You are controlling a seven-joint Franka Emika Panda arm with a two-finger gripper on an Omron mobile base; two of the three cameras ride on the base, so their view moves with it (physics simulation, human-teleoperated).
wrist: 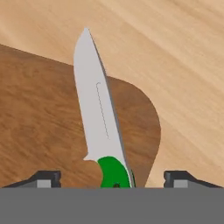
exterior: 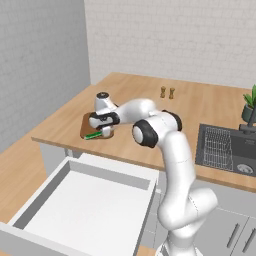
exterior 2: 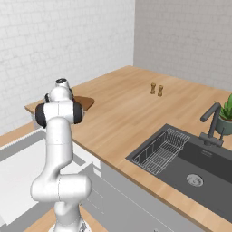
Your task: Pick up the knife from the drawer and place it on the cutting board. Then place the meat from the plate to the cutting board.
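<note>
Your jaws (wrist: 112, 177) stand wide apart in the hand view, one dark tip at each lower corner, with the knife (wrist: 98, 113) between them and neither tip touching it. The green handle sits at the bottom of that view, and the silver-grey blade runs up across the cutting board (wrist: 39, 127), its point reaching past the board's rounded corner over the light wooden worktop (wrist: 175, 65).

In the left base view, you can see the jaws (exterior: 104, 131) low over the near edge of the cutting board (exterior: 87, 126), which lies near the left front corner of the worktop (exterior: 140, 102). The knife (exterior: 93, 135) shows as a green streak at the board's near edge. The drawer (exterior: 85, 205) stands pulled out below, white inside. Two small brown shakers (exterior: 167, 92) stand farther back on the worktop, well apart from the board.
</note>
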